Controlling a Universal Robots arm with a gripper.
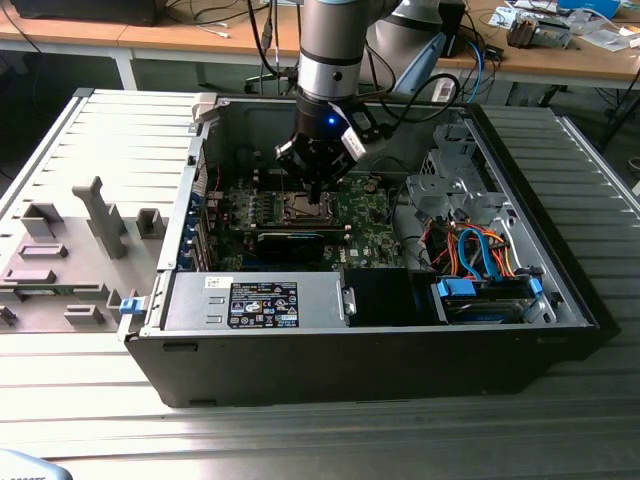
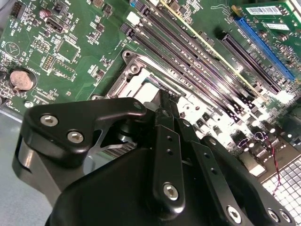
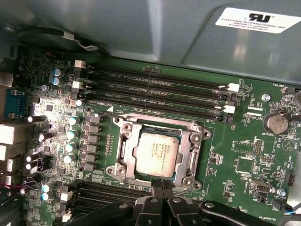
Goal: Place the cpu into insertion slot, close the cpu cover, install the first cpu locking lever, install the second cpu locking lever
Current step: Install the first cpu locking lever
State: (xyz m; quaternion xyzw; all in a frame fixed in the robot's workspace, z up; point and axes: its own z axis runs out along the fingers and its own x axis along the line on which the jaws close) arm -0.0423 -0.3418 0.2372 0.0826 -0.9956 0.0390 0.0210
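Narrowed black hand (image 3: pixel 162 188) hovers over the cpu (image 3: pixel 156 154), whose silver top the first wrist view reveals.

The gripper (image 3: pixel 162 188) hangs low over the slot (image 3: pixel 123 146), fingertips just at its rim, where the cpu (image 3: pixel 156 153) lies with open air above it. Memory slots (image 3: pixel 155 89) run close along one side of the socket — low ridges, no tall barrier. Capacitors (image 3: pixel 71 134) crowd another side. In the exterior view the case wall (image 1: pixel 190 200) and a black card (image 1: pixel 290 243) hem the board (image 1: pixel 365 230) — room stays overhead.
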